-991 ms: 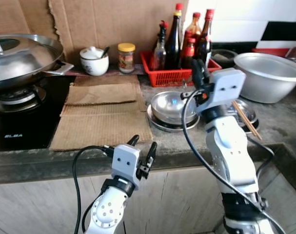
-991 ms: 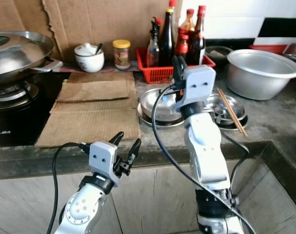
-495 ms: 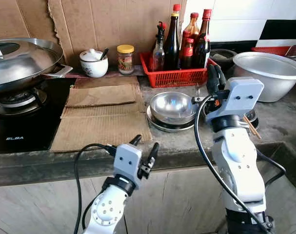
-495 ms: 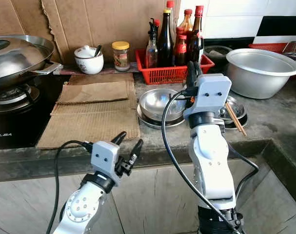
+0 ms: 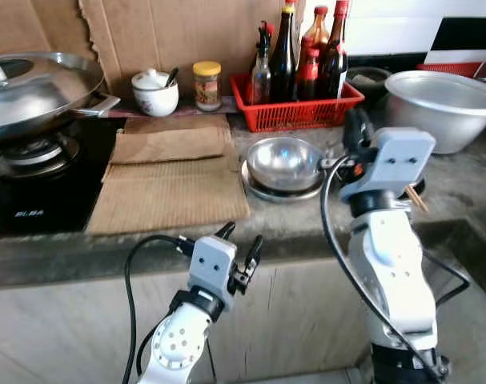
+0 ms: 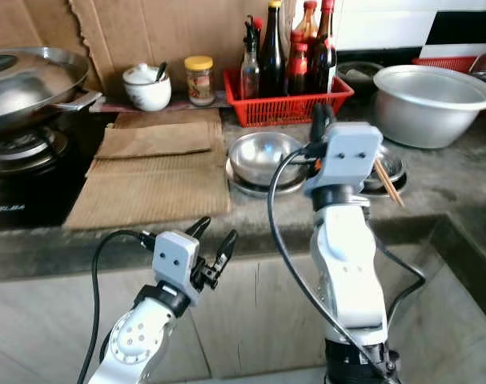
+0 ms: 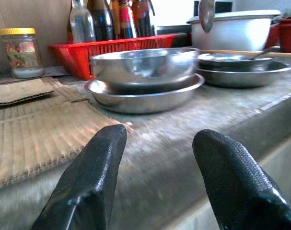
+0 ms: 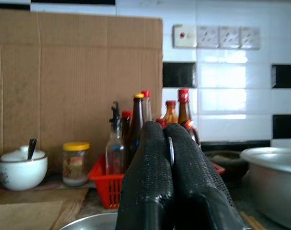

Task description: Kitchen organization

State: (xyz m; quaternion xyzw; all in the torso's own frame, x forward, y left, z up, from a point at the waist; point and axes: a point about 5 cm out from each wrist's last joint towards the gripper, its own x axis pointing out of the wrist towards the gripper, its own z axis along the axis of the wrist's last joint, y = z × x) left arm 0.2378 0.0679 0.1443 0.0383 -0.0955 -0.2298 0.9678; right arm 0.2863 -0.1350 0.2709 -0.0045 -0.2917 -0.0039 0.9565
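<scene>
A grey kitchen counter runs along a wall covered with cardboard. The right gripper is pinched shut on a thin metal thing, maybe a spoon, and holds it up in the air. Just below and in front of it sits a shiny bowl on a plate. The left gripper waits open, low by the counter edge. The spoon could slip and clatter down because so little is held. Only its handle end is hidden between the fingers.
</scene>
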